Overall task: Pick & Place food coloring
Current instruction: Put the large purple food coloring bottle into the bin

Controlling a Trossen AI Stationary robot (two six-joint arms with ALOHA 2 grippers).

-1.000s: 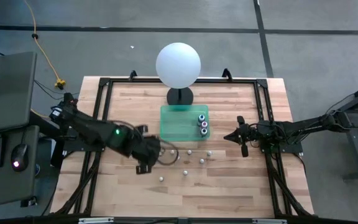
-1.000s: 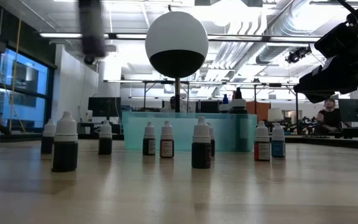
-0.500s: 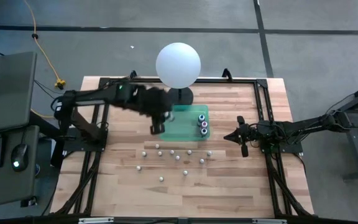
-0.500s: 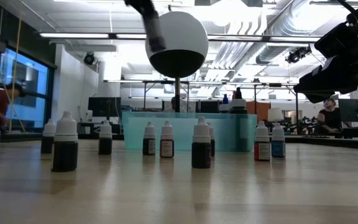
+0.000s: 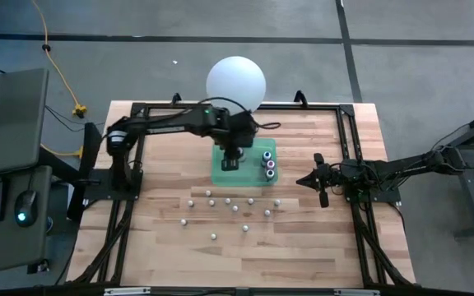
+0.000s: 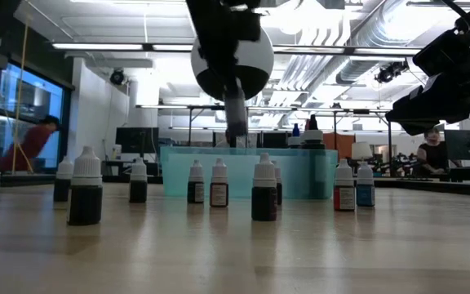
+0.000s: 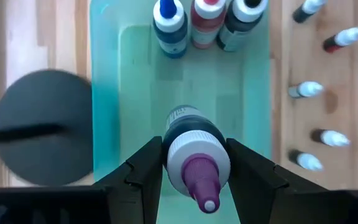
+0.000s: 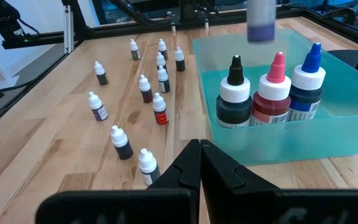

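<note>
A food coloring bottle (image 7: 196, 158) with a white cap and a purple tip sits between the fingers of my left gripper (image 5: 231, 159), above the green tray (image 5: 253, 174). It also shows in the right wrist view (image 8: 260, 18). Three bottles with blue, pink and black tops (image 7: 207, 22) stand upright at one end of the tray (image 7: 253, 112). My right gripper (image 5: 319, 182) is shut and empty, right of the tray, and its fingers (image 8: 200, 155) point at it. My left gripper pinches the bottle between its two fingers, one on each side of the white cap (image 7: 174, 163). The fingers come from above, pointing down. The bottle is upright, its purple tip up, lifted clear above the tray's floor.
Several small dropper bottles (image 5: 227, 202) stand loose on the wooden table near the tray, toward the near edge. A big white sphere (image 5: 235, 85) on a black stand (image 7: 42, 124) is just beyond the tray's far side. A black frame (image 5: 138, 123) runs round the table.
My left gripper has gone from among the small bottles toward the far edge and to the right, and is now over the green tray. My right arm has kept still.
</note>
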